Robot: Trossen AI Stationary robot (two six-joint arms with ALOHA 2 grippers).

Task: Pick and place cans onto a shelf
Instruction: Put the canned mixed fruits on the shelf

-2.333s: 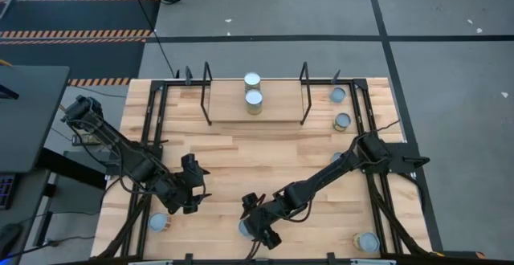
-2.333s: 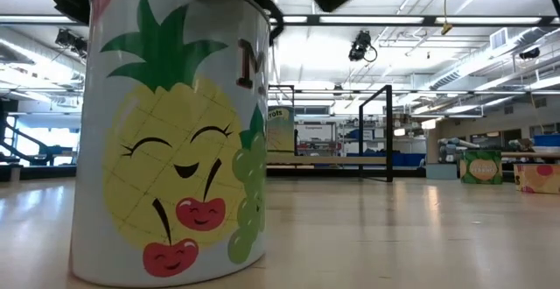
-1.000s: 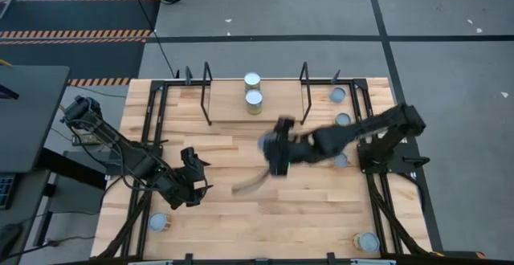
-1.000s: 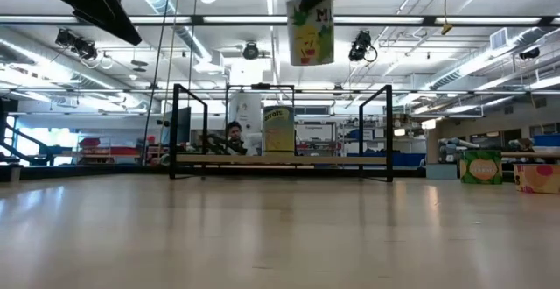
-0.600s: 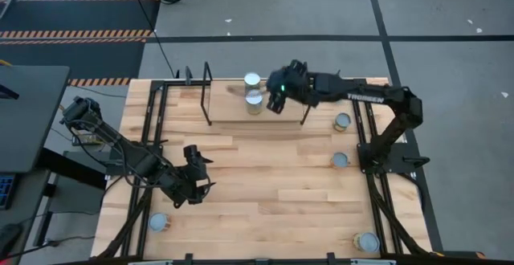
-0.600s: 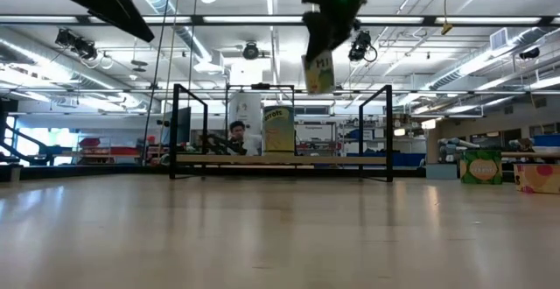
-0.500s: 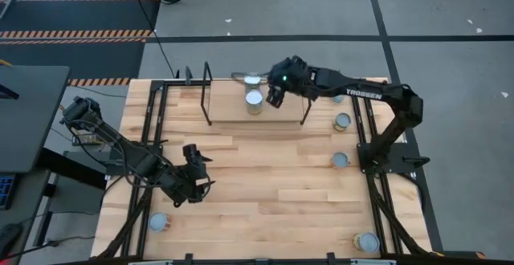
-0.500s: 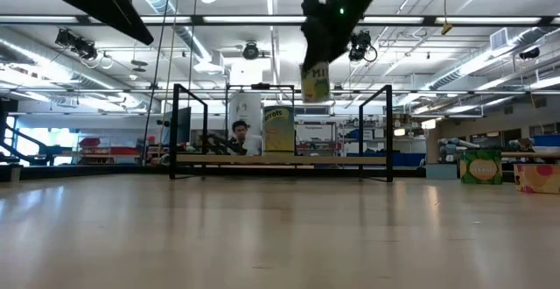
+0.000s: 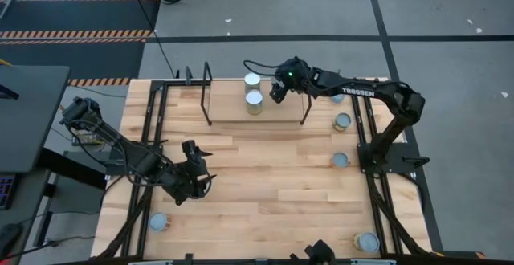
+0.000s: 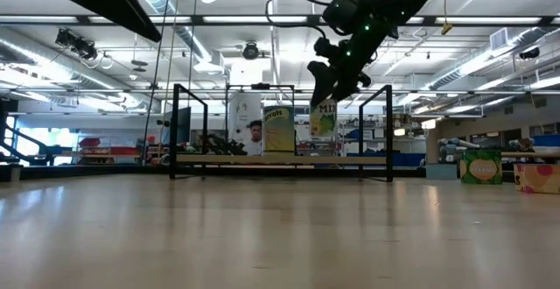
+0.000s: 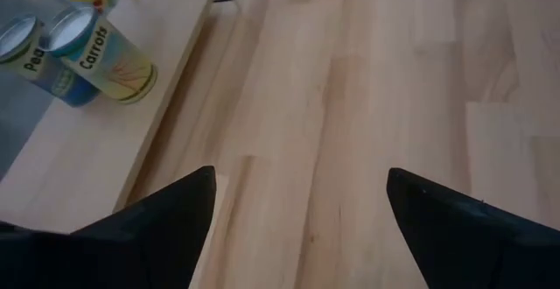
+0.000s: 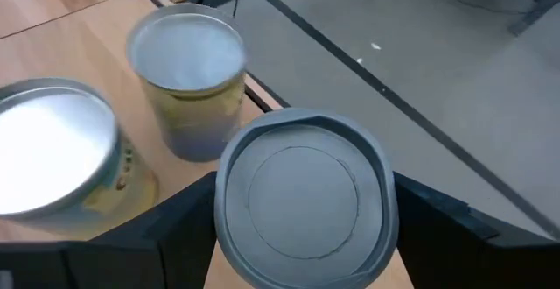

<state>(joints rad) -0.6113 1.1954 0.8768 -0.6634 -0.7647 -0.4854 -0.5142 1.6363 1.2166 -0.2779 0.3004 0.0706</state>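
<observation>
The shelf point(image 9: 233, 111) stands at the table's far edge. Two cans point(image 9: 252, 80) point(image 9: 254, 98) stand upright on its board. My right gripper point(image 9: 278, 90) hangs over the board just right of them, shut on a third can point(image 10: 323, 119) with a yellow-green label. In the right wrist view this can's grey top point(image 12: 302, 193) fills the space between the fingers. My left gripper point(image 9: 197, 177) hovers open over the table's near left, with nothing between its fingers point(image 11: 175, 223); its view shows both shelf cans point(image 11: 98, 51). My right gripper pinches the can by its side wall just under the top rim point(image 12: 220, 203), one finger point(image 12: 179, 228) on each side. The fingers slant down from the table's right. The can hangs upright, its bottom a little above the shelf board point(image 10: 350, 159).
Loose cans stand along the table's right edge point(image 9: 338, 95) point(image 9: 342, 121) point(image 9: 340, 160), at the near right corner point(image 9: 367, 242) and at the near left point(image 9: 158, 222). The shelf's black posts point(image 9: 304, 96) rise close beside the held can. Bare wood spans the table's middle.
My right gripper has taken the can from the table's near middle and carried it up to the far edge, beside the two shelf cans. The can stays upright in the hold and now hangs higher, close over the board.
</observation>
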